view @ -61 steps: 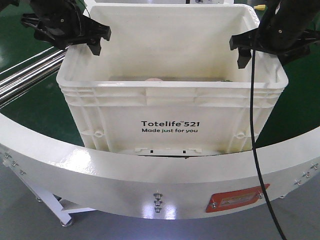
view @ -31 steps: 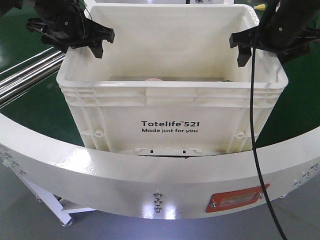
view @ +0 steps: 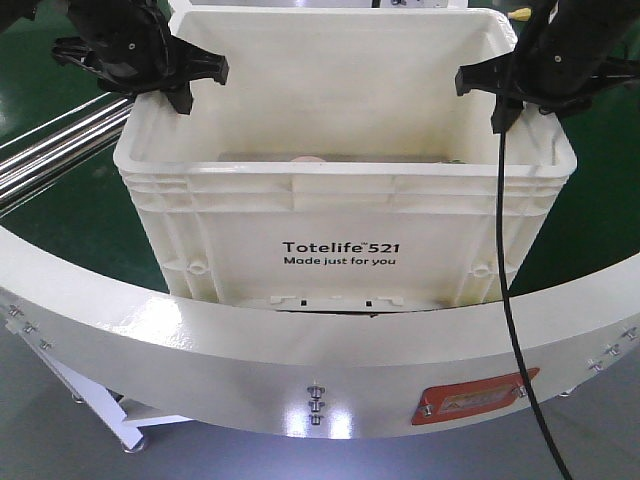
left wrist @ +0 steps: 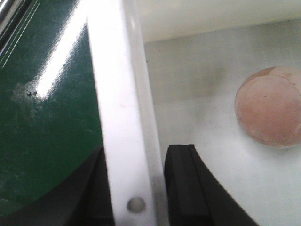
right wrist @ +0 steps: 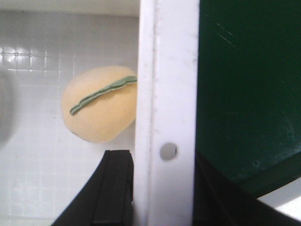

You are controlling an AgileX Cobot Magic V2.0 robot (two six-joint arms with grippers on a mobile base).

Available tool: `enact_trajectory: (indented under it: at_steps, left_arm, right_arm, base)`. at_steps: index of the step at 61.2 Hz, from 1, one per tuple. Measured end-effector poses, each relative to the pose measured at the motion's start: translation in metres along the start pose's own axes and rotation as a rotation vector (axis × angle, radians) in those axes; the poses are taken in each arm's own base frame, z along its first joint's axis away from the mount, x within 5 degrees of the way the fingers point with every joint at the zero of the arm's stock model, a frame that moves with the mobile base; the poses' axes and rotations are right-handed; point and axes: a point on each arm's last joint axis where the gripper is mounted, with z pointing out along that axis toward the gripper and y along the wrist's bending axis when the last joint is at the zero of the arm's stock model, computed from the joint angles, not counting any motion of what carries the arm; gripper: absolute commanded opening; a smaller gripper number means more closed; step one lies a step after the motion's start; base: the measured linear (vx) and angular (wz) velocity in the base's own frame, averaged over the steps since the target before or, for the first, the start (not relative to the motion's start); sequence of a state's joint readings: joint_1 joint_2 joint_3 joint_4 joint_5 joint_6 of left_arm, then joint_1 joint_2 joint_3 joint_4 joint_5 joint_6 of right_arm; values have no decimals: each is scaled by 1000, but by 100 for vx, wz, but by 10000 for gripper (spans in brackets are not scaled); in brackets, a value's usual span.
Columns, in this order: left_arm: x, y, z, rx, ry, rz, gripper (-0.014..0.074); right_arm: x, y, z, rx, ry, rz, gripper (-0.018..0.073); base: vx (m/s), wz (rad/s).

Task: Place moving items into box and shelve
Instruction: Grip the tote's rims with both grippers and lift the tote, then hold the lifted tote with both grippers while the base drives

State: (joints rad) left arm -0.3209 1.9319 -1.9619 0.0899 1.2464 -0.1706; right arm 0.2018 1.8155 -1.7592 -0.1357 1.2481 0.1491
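The toys are in, so I judge the box is being gripped for shelving; my left gripper has closed on its left rim, my right gripper straddles the right, pinching or not I cannot tell; next both must hold and lift level. Only the wrist views show the pink ball and yellow fruit on the box floor.

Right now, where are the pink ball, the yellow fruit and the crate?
Pink ball (left wrist: 270, 108): left wrist view, middle of its seamed face.
Yellow fruit (right wrist: 101, 120): right wrist view, body below the green stripe.
Crate (view: 230, 225): front view, front wall.
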Motion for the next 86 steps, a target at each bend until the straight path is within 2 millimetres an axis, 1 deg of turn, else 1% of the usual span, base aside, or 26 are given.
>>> enact_trajectory:
  at_steps: [5,11,21,26,31,36,40,47,52,56,61,64,65,66,67,68,69,73,80,86]
  left_arm:
    - [0,0,0,0,0,-2,157]
    - [0,0,0,0,1,-3,137]
    - [0,1,-3,1,-4,-4,137]
    - [-1,1,-12,9,-10,-8,140]
    - [-2,1,-30,16,-52,-10,141]
    - [-3,1,-52,26,-105,-9,144]
    - [0,1,-76,32,-155,-9,146]
    - [8,1,-108,36,-217,-45,148]
    - [14,-1,-122,25,-242,-60,148]
    - [24,-4,-133,5,-252,-65,148]
    - [36,-8,-141,-18,-256,-72,148]
    - [46,-12,-144,-34,-257,-68,148]
    - [49,-12,-148,-35,-265,-70,148]
    - [53,-14,-147,-41,-264,-71,148]
    - [57,-14,-151,-41,-273,-80,148]
    - [61,-16,-149,-46,-273,-76,148]
    - [65,-16,-153,-45,-283,-80,148]
    - [80,-19,-157,-47,-305,-92,148]
    - [109,-21,-160,-44,-338,-95,148]
    - [132,-21,-157,-36,-349,-81,150]
  right_arm:
    - [0,0,0,-1,0,0,115]
    - [0,0,0,-1,0,0,89]
    - [0,0,-4,-2,-8,1,86]
    - [3,-1,-9,-3,-16,3,89]
    - [5,-3,-21,-6,-41,6,93]
    - [10,-6,-42,-14,-89,13,96]
    - [14,-8,-58,-22,-125,19,99]
    - [25,-11,-89,-35,-187,24,109]
    - [38,-10,-108,-34,-223,16,120]
    - [51,-6,-117,-29,-235,14,130]
    - [68,-1,-126,-13,-254,14,138]
    - [81,1,-131,-6,-264,26,139]
    - [85,3,-132,-7,-266,24,139]
    - [90,3,-134,-4,-270,27,139]
    - [93,5,-135,-7,-273,22,139]
    - [96,5,-136,-7,-275,25,140]
    - [100,6,-137,-7,-277,23,141]
    - [113,8,-142,-3,-293,17,142]
    - [132,14,-142,3,-308,2,146]
    - [143,19,-137,19,-307,3,148]
  base:
    - [0,0]
    - [0,0]
    - [0,0]
    - [0,0]
    - [0,0]
    - [0,0]
    - [0,0]
    - [0,0]
    - [0,0]
    - [0,0]
    - [0,0]
    - [0,0]
    - [0,0]
    - [0,0]
    - [0,0]
    - [0,0]
    - [0,0]
    - [0,0]
    - [0,0]
    - [0,0]
